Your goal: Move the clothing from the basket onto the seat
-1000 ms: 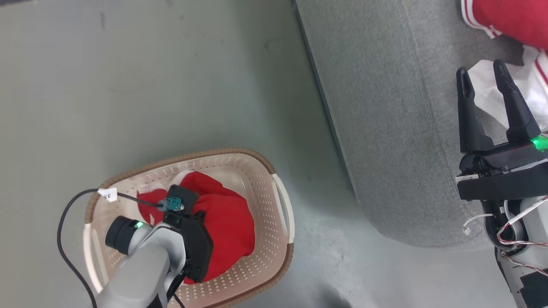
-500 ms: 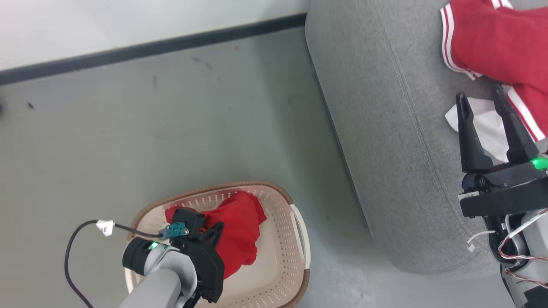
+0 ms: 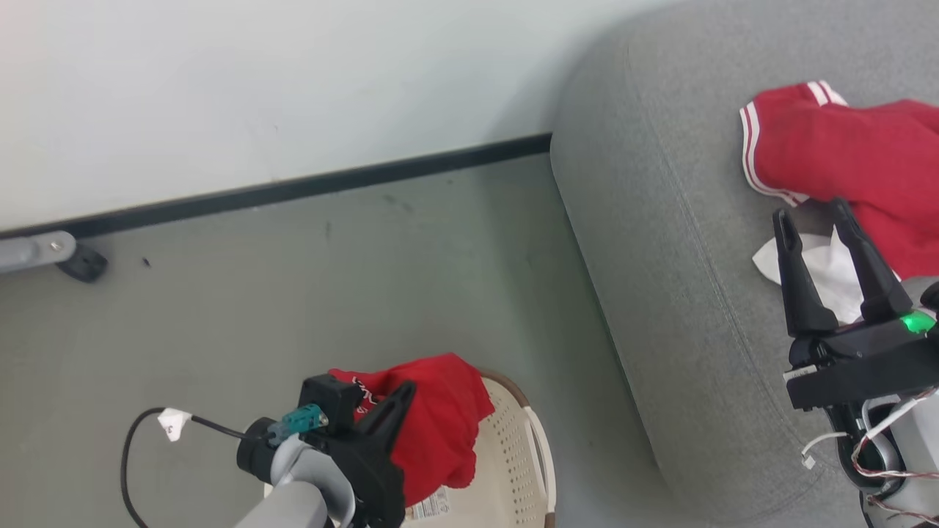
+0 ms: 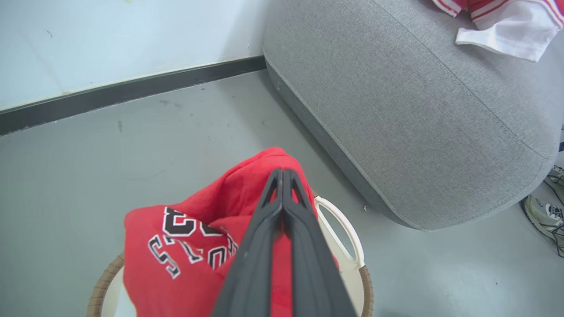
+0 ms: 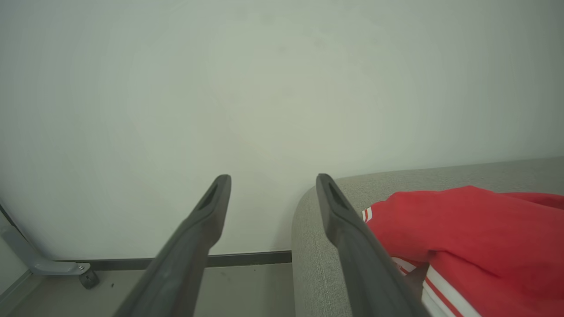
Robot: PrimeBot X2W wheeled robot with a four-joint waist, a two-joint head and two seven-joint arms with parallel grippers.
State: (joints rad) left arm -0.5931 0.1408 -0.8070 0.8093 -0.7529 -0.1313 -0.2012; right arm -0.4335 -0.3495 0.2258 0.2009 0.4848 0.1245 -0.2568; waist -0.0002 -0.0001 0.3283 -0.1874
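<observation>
The seat (image 3: pixel 660 308) fills my right side, with red and white clothes (image 3: pixel 851 147) lying on it. The basket (image 3: pixel 513 455) sits on the floor (image 3: pixel 367 293) near its corner. My left gripper (image 4: pixel 282 174) is clamped on a red shirt (image 4: pixel 145 273) above the basket; my right gripper (image 3: pixel 810 220) hovers over the seat, fingers apart.

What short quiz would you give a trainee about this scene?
1. True or false: the left gripper is shut on the red garment.
2. Where does the white garment lie? A: on the floor. B: on the seat. C: in the basket.
3. Fill in: the ___ gripper stands open.

Key:
1. true
2. B
3. right; the right gripper holds nothing.
</observation>
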